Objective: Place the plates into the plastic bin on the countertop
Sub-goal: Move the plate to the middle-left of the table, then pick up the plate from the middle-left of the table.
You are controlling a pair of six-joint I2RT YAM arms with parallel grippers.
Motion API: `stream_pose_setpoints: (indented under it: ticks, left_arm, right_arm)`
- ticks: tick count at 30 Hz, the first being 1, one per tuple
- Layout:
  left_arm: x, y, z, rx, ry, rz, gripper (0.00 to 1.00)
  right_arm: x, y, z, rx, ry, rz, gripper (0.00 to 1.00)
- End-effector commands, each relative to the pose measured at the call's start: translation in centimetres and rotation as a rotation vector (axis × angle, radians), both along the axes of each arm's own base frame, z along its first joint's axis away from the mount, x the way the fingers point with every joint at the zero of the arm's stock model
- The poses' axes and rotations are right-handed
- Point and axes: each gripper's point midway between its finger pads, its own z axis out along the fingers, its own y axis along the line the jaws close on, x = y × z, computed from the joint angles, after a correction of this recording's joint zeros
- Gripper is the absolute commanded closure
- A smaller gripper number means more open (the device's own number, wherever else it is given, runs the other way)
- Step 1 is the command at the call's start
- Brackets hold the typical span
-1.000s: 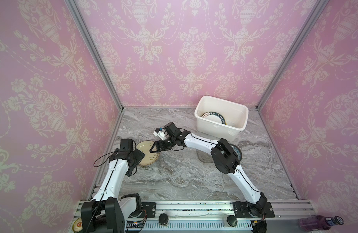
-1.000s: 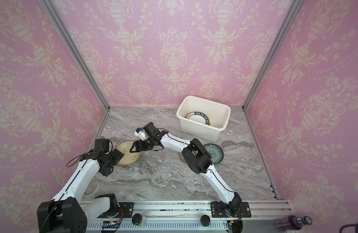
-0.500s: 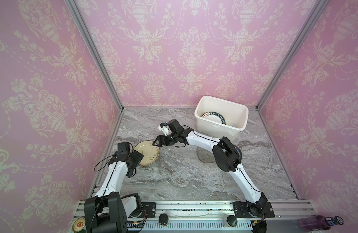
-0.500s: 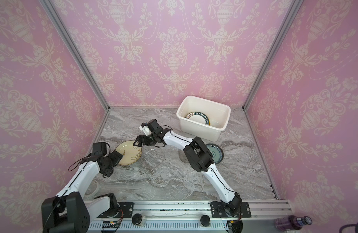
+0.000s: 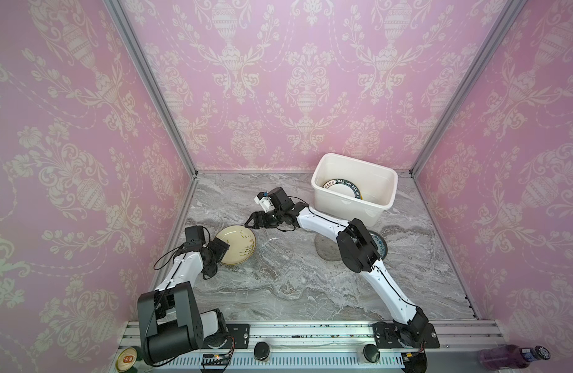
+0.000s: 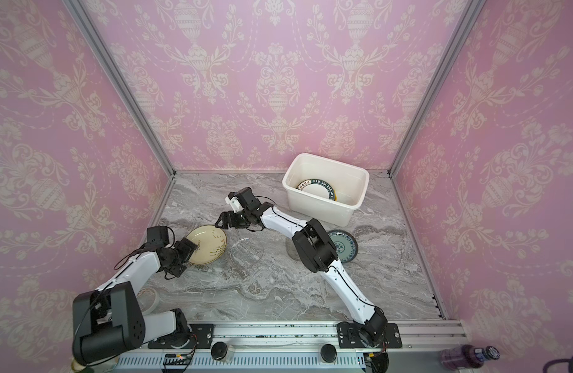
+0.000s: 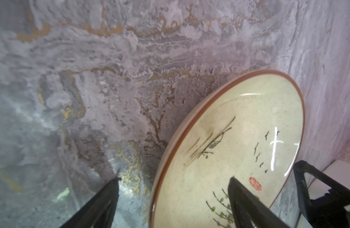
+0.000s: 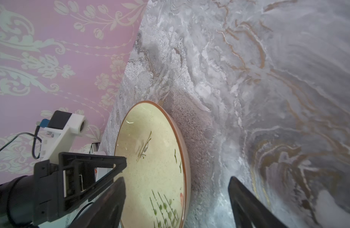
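Grey countertop (image 5: 311, 290); the plastic bin (image 5: 353, 206) stands to the right of the right gripper (image 5: 253, 223), a dark-rimmed plate (image 5: 341, 190) inside. The cream plate (image 5: 238, 243) lies between both grippers, its rim within each pair of spread, unclenched jaws. The left gripper (image 7: 175, 178) should probably seat one finger under the rim before closing. The glass plate (image 5: 275, 253) just beside the right gripper wants avoiding.

Right arm's elbow (image 5: 356, 248) hides half the teal plate (image 5: 380, 245) and grey plate (image 5: 325, 250); glass plate (image 5: 275, 255), cream plate's (image 5: 236, 243) 3 o'clock, barely visible.
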Motion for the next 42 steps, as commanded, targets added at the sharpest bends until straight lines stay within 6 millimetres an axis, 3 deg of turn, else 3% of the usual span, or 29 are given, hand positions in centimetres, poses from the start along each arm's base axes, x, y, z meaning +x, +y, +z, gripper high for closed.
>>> stream_pose_setpoints:
  ticks: [1,10,21,36,42]
  left_arm:
    - [1.0,-0.2,-0.3,-0.016,-0.023,-0.056,0.15]
    - [3.4,-1.1,-0.1,-0.067,-0.086,-0.156,0.26]
    - [5.0,-2.2,0.7,-0.114,-0.192,-0.223,0.34]
    - [5.6,-3.0,1.3,-0.174,-0.248,-0.21,0.34]
    - [5.7,-3.2,1.6,-0.185,-0.259,-0.207,0.34]
  right_arm:
    - [-0.4,0.5,-1.3,-0.006,0.051,-0.006,0.19]
    - [-1.7,2.3,-2.2,0.026,0.075,0.041,0.2]
    - [-2.4,2.4,-2.9,0.039,0.11,0.069,0.23]
    - [-3.8,4.1,1.7,0.234,0.101,0.194,0.36]
    - [-4.1,4.2,1.3,0.238,0.123,0.201,0.38]
